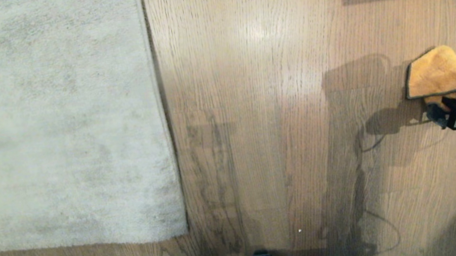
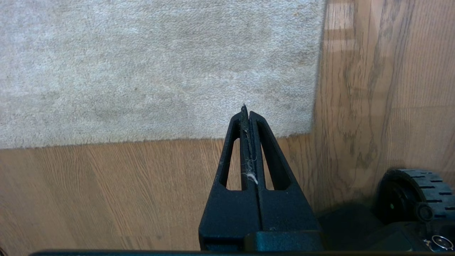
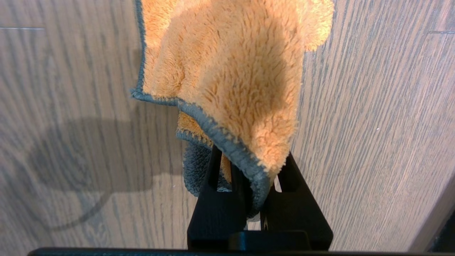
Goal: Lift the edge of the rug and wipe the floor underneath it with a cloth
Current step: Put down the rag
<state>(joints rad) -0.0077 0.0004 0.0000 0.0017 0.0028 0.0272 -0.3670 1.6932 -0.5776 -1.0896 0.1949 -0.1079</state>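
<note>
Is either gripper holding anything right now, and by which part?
The right gripper holds the cloth, its fingers pinching a folded bit of the dark trimmed edge. The left gripper is shut and holds nothing.

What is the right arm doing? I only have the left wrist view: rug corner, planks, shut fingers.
Observer: The right gripper is shut on the cloth, off to the robot's right.
Operator: Is the cloth near the rug edge?
Observer: No, a wide stretch of bare floor separates it from the rug edge.
Operator: Is the rug lifted anywhere?
Observer: No, it lies flat in the head view.
</note>
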